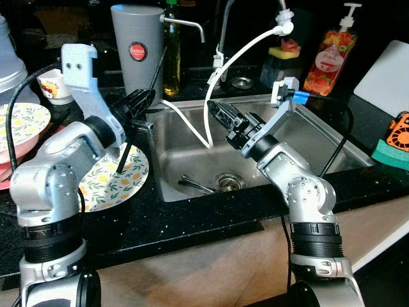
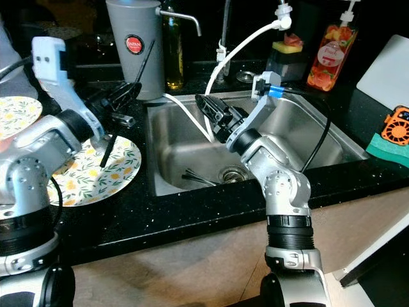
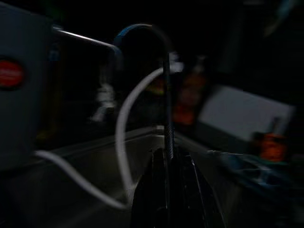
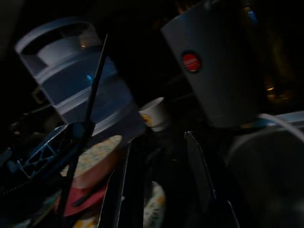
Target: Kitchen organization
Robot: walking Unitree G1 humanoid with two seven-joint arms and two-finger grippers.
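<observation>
My left gripper [image 1: 139, 102] is shut on a thin black stick [image 1: 124, 148], which slants from beside the grey spouted container [image 1: 137, 48] down over the floral plate [image 1: 112, 185] on the black counter. The stick [image 3: 168, 118] rises from between the closed fingers in the left wrist view. My right gripper [image 1: 220, 112] hovers open over the steel sink [image 1: 185, 137], pointing left toward the container, with nothing between its fingers [image 4: 199, 175]. More dark utensils [image 1: 195, 185] lie in the sink by the drain.
A white hose [image 1: 211, 109] loops from the tap into the sink. An oil bottle [image 1: 171, 54], a soap bottle [image 1: 329, 57] and a sponge caddy [image 1: 284, 61] stand behind it. Stacked plates [image 1: 19, 125] and a cup [image 1: 54, 86] sit at the left, a white board [image 1: 390, 77] at the right.
</observation>
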